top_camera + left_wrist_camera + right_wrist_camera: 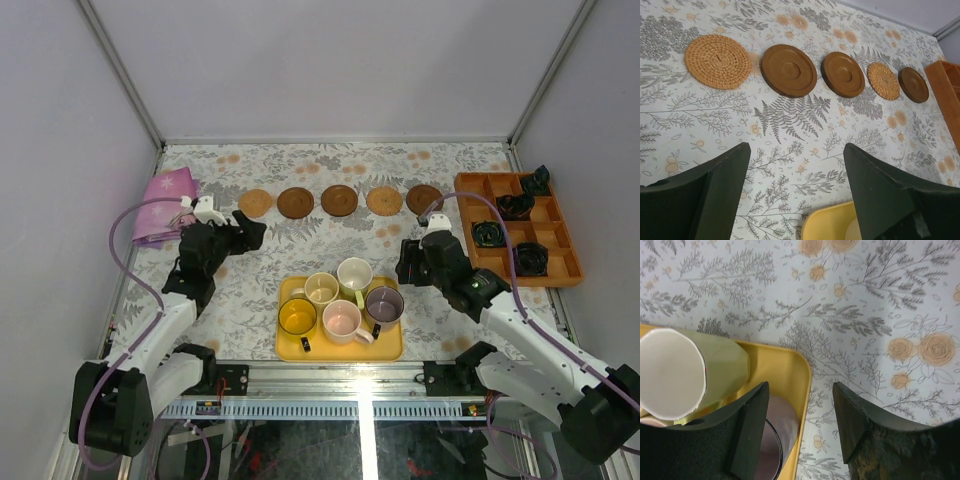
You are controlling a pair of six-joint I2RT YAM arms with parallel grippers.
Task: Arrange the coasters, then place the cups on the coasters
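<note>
Coasters [842,74] — two woven, three smooth, perhaps wooden — form one row.

Five coasters [339,200], five cups [341,320], one tray [390,346]

Looks down on a floral tabletop [865,300]. Shows two dark fingers [747,440] standing well apart at the bottom edge. Catches the rounded corner of a yellow tray [806,375], holding a pale green cup [720,365] and a purple-grey cup [785,432] half hidden by one finger.
</note>
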